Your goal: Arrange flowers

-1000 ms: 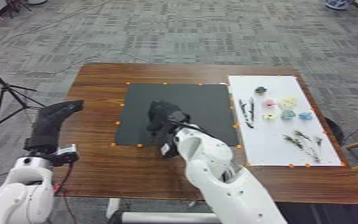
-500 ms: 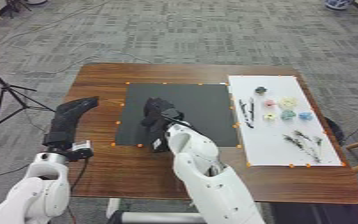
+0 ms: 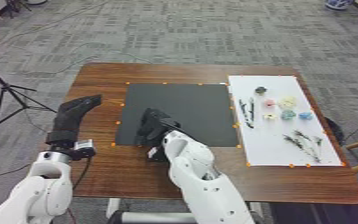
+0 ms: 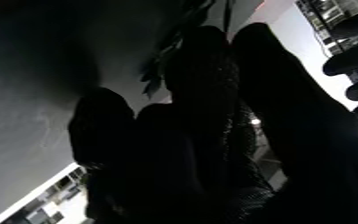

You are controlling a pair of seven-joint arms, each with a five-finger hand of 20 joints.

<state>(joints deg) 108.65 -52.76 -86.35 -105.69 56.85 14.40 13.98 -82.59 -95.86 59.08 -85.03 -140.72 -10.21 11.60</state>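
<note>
Dark leafy sprig seen in the wrist view at the fingertips of the black-gloved right hand; fingers drawn in narrow, stem apparently pinched between two of them. Exact contact hidden by the dark glove. Hand placed over the matte black rectangular mat, left of centre in the frame. Black-gloved left hand, left of frame, held about half open with fingers close together.

Handling, as judged: sprig very light, stem thin and springy, leaves soft and easily bent or snagged on fabric. Best taken low on the bare stem, with light pressure; crushing or twisting likely if gripped by the foliage.

Appearance: leaves narrow, pointed, staggered along the stem, almost black in this light. Remaining material laid out on the white rectangular sheet, right of frame: pale pink bloom, ruffled cream bloom, pale yellow bloom, light blue bloom; thin green feathery sprigs towards the lower right, leaves clustered at their tips. Blooms judged delicate, to be lifted from beneath.
</note>
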